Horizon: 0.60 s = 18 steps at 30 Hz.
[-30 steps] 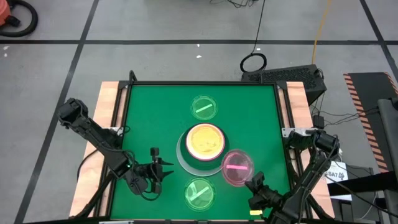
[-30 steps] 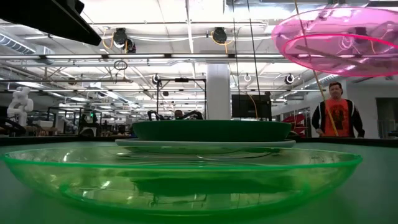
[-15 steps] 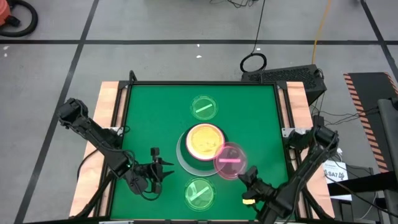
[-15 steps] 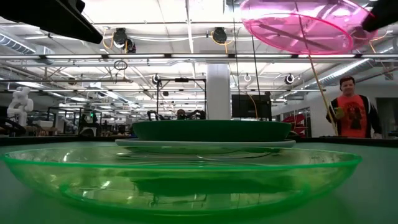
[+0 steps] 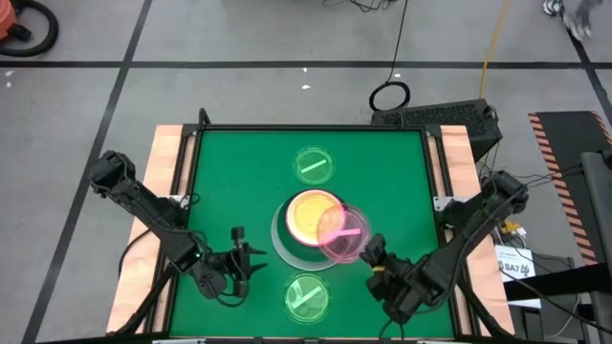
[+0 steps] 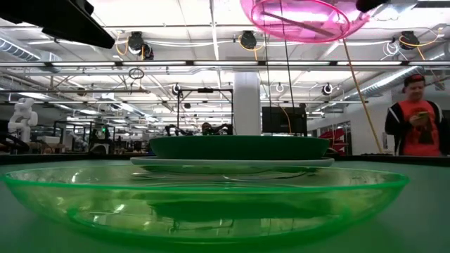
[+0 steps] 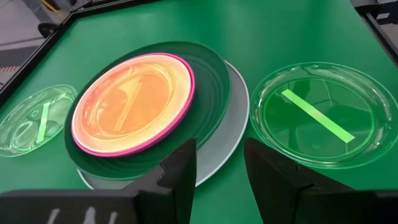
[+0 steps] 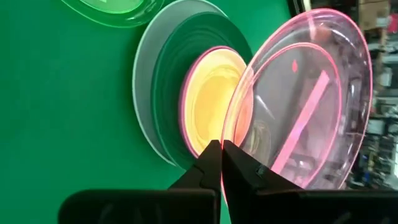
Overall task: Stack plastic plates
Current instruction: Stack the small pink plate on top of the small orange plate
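A stack of plastic plates point(image 5: 287, 244) sits mid-table: a pale one at the bottom, then dark green, then a pink-rimmed one with an orange-yellow face point(image 7: 134, 99). My right gripper point(image 5: 368, 253) is shut on a small translucent pink plate with a stripe point(image 5: 339, 232). It holds that plate in the air over the stack's right part, high in the low view point(image 6: 302, 17). One translucent green plate point(image 5: 313, 164) lies flat toward the far edge, another point(image 5: 307, 296) toward the near edge. My left gripper point(image 7: 217, 168) stands open to the left of the stack, with nothing between its fingers. My right gripper pinches the pink plate's rim point(image 8: 231, 138) between its two shut fingers, at the edge nearest the table's near right corner. The fingers come slanting down from that side. The plate is lifted clear and tilted above the stack.
A raised black frame point(image 5: 191, 191) borders the green mat. A person point(image 6: 418, 116) stands in the room beyond the table. Bare mat lies on the left and right of the stack.
My right gripper has risen and gone toward the table's left and far side, over the stack, while rolling at the wrist. The pink plate has come with it from beside the stack to above the stack's right part, and its stripe has turned.
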### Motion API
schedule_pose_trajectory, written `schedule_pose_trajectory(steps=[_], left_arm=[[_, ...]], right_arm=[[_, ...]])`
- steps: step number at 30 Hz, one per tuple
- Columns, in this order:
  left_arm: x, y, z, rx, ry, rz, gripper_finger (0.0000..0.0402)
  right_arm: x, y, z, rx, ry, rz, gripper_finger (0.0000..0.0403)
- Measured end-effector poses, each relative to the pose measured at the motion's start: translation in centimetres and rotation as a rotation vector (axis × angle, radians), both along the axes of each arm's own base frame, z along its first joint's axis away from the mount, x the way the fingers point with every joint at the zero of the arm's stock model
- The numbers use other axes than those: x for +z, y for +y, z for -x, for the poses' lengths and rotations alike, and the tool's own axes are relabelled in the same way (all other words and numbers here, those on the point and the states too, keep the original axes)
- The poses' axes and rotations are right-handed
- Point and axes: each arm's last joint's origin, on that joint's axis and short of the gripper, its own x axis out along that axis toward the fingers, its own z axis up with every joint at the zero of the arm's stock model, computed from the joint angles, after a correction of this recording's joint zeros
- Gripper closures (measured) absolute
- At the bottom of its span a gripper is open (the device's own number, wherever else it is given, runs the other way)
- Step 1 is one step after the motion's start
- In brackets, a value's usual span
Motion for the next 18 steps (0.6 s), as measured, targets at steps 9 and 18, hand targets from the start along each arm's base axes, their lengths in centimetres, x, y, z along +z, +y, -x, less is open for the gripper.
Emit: schedule_pose_trajectory(steps=[9, 18], left_arm=[[0.0, 0.5, -0.4, 0.024, 0.001, -0.003, 0.0259], [0.0, 0.6, -0.5, 0.036, -0.002, 0.011, 0.0259]], right_arm=[[3.0, -3.5, -0.2, 0.033, 0.048, -0.125, 0.0403], [1.4, -5.4, -2.4, 0.132, 0.002, -0.217, 0.0403]])
